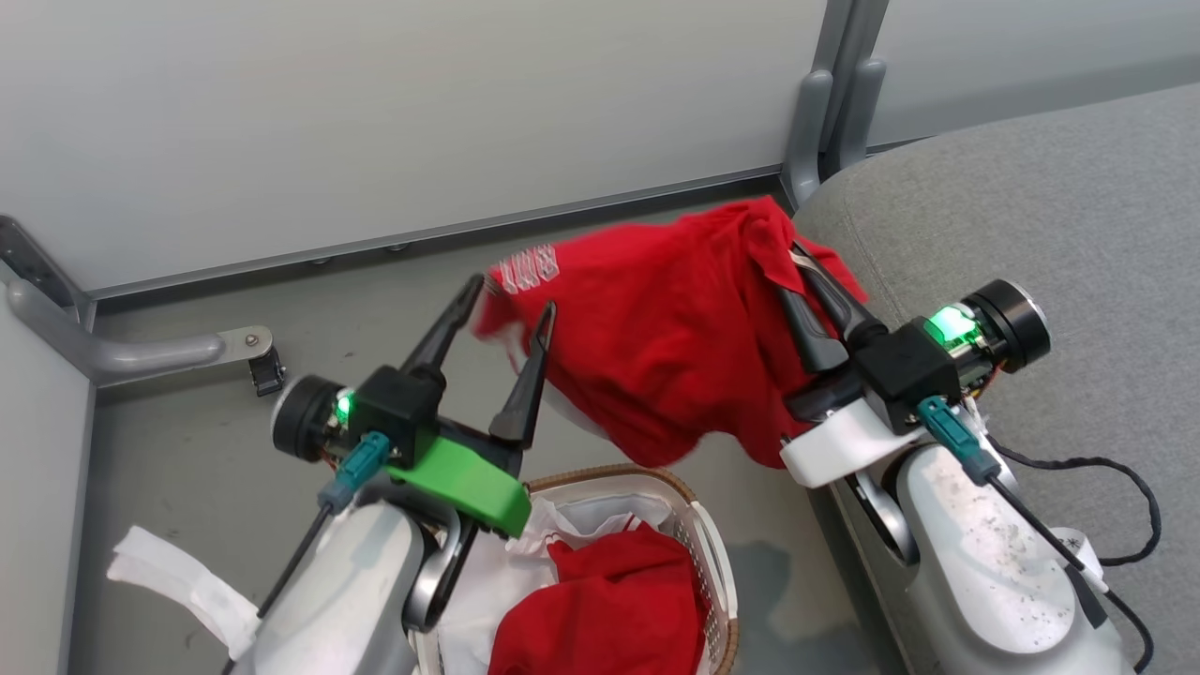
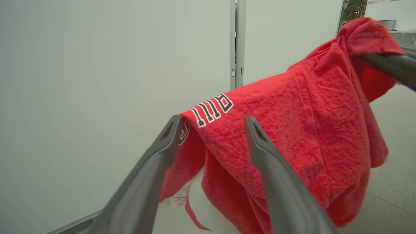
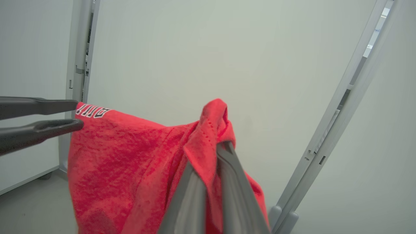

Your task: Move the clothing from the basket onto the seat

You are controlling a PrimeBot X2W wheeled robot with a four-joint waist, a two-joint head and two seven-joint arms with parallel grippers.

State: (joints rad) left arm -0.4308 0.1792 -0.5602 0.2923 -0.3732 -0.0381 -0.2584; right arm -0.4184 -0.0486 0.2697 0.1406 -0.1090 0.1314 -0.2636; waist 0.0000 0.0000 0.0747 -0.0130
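Your right hand [image 3: 211, 156] is pinching a bunched fold of the red sports garment with white lettering [image 1: 675, 337], which hangs in the air just beside the large grey woven-fabric seat cushion [image 1: 1031, 206], not yet on it. Your left hand [image 1: 511, 295] is spread, gripping nothing, at the lettered edge. A second red garment [image 1: 600, 600] lies in the oval white perforated plastic basket with a brown woven rim [image 1: 698, 525]. I count three garments, one basket and one seat, so I judge no garment delivered.

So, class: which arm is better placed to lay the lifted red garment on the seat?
Right: the right gripper is shut on the garment beside the seat; the left gripper stands open.
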